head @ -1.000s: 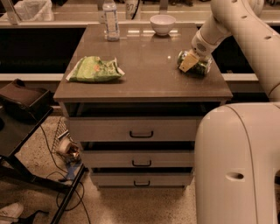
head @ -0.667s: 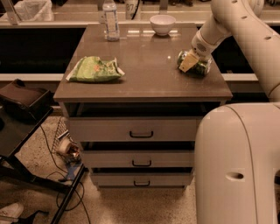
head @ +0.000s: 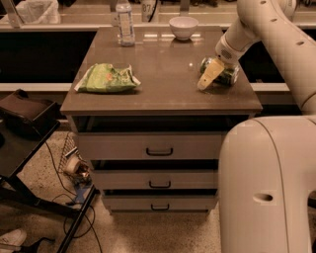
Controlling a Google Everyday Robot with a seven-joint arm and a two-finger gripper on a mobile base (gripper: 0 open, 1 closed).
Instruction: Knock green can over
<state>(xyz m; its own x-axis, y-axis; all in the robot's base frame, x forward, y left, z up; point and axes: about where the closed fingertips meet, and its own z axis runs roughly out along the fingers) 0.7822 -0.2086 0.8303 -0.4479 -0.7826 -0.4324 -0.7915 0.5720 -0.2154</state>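
The green can [head: 228, 76] sits in front of the white bowl [head: 183, 27] and off to its right, near the right edge of the brown cabinet top [head: 165, 91]. It appears to lie on its side with its length running left to right, though its left part is hidden. Its mottled print shows no readable word or brand.

The gripper [head: 208, 78] is down at the can, also in front of and to the right of the bowl. Its pale tip slants across the can's left end and reaches the cabinet top. It touches or overlaps the can, but whether it is open, closed or holding anything cannot be told. The white arm [head: 256, 27] comes down to it from above, to the right of the bowl.

The clear plastic bottle [head: 126, 23] stands upright to the left of the bowl, at the same depth. Its label is too faint to read. The light-green snack bag [head: 107, 79] lies flat well to the front left of the bowl, and its print is not legible either. Behind the bowl and to its left, a pale label seems to read "07" [head: 147, 7].

Below the top, three drawers with dark handles [head: 159, 151] are stacked one under another.
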